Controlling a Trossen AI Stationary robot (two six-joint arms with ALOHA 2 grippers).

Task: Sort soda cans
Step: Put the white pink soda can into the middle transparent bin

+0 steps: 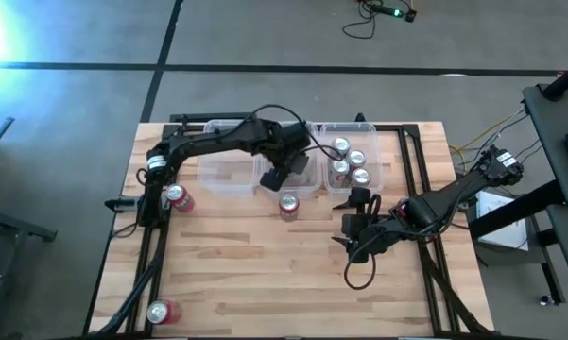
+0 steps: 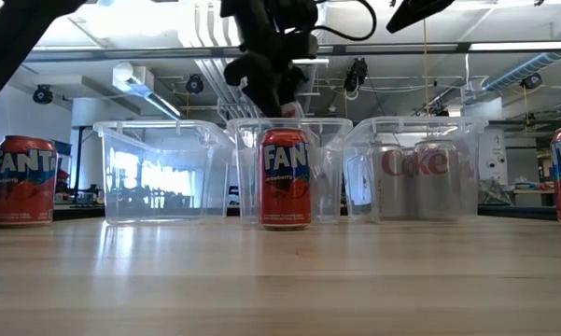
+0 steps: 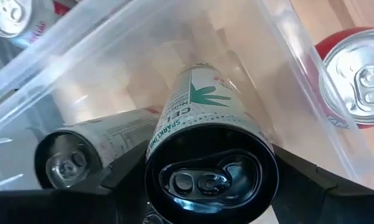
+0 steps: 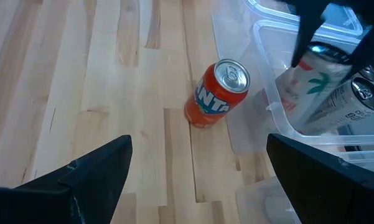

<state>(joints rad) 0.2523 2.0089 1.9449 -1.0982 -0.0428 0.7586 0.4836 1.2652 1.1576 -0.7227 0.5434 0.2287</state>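
The left pincer point(image 3: 205, 205) hangs over the middle bin point(image 1: 307, 181), its fingers closed on the sides of a white can point(image 3: 205, 134) with a green leaf print and a dark top. The can tilts, its bottom end down inside the bin. Just beside it, on the bin floor, a second white can point(image 3: 90, 149) lies on its side. Just outside the bin wall, close in front of the pincer, a red can point(image 1: 288, 206) stands upright on the table point(image 1: 265, 274). Farther off to one side, the next bin point(image 1: 383, 170) holds four silver cans point(image 1: 350, 161), standing. On the other side sits an empty-looking clear bin point(image 1: 213, 179), with another red can point(image 1: 178, 196) beyond it. Farthest off, a red can point(image 1: 161, 312) stands at the table's near corner. The right pincer point(image 1: 352, 231) waits wide open above bare wood, holding nothing.
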